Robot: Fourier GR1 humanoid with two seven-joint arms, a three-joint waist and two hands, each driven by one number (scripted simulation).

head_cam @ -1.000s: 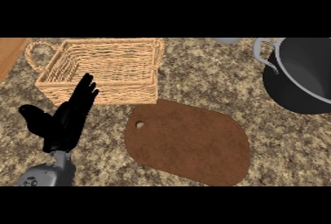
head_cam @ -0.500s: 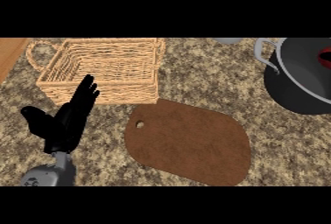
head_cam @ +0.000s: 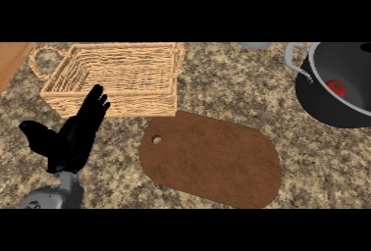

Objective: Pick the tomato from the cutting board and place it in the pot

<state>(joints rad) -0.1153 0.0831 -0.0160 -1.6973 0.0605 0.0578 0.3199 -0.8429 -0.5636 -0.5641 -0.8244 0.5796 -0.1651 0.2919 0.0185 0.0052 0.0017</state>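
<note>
Tomato (head_cam: 335,87) inside pot (head_cam: 330,105), upper right; cutting board (head_cam: 214,159) bare.
Left hand (head_cam: 71,139), lower left, fingers straight, holding nothing. Tomato likely light, smooth, soft: cradle its sides.

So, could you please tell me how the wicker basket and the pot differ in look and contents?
The wicker basket is tan, woven and rectangular; the pot is dark grey, smooth and round. The pot holds the red tomato, while nothing shows inside the basket. Both stand on the speckled counter and have handles.
</note>
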